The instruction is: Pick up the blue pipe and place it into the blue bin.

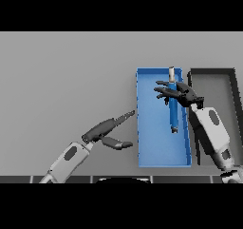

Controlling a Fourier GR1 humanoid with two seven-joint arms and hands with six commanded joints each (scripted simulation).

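Grey table (66, 71) fills most of the view — flat, matte, uniform in tone, no marks or seams visible on it. Surface runs from the far edge of the view almost to the near edge. Light is even and diffuse — soft, faint shadows only. No walls or windows visible; the tabletop and a dark strip past its near edge are all the surroundings on show.
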